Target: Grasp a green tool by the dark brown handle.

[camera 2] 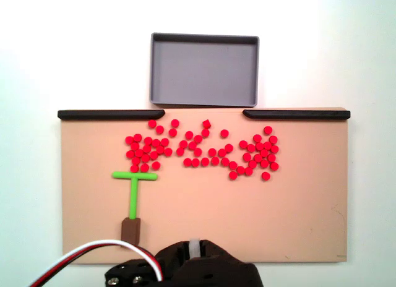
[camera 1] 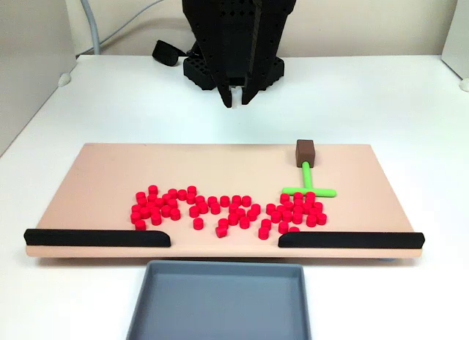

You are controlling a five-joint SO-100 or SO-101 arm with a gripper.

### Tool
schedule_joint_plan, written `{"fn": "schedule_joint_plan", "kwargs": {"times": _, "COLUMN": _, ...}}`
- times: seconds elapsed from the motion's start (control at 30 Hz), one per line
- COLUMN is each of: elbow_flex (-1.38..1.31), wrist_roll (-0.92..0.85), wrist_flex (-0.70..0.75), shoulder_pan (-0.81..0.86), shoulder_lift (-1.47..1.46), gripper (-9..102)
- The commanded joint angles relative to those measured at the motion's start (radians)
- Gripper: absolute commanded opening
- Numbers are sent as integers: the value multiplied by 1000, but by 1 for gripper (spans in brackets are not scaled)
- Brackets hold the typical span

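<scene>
The green tool (camera 1: 308,180) lies flat on the tan board (camera 1: 110,171), right of centre in a fixed view. Its crossbar touches the red pieces and its stem points toward the arm. The dark brown handle (camera 1: 305,153) caps the far end of the stem, near the board's back edge. In a fixed view from above, the green tool (camera 2: 133,194) and the dark brown handle (camera 2: 130,229) sit at the lower left. My gripper (camera 1: 236,100) hangs above the table behind the board, left of the handle and well apart from it. Its fingertips stand close together with nothing between them.
Several small red cylinders (camera 1: 227,208) are scattered across the board's front half. Two long black strips (camera 1: 95,237) (camera 1: 352,239) line its front edge with a gap between them. A grey tray (camera 1: 220,303) sits just past that gap. The arm's body (camera 2: 192,271) and cables fill the bottom edge.
</scene>
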Motion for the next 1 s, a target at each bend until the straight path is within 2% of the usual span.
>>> {"fn": "schedule_joint_plan", "kwargs": {"times": 0.0, "elbow_flex": -6, "wrist_roll": -3, "wrist_flex": -8, "shoulder_pan": -5, "shoulder_lift": 11, "gripper": 0}}
{"fn": "schedule_joint_plan", "kwargs": {"times": 0.97, "elbow_flex": -6, "wrist_roll": 8, "wrist_flex": 0, "shoulder_pan": -21, "shoulder_lift": 2, "gripper": 0}}
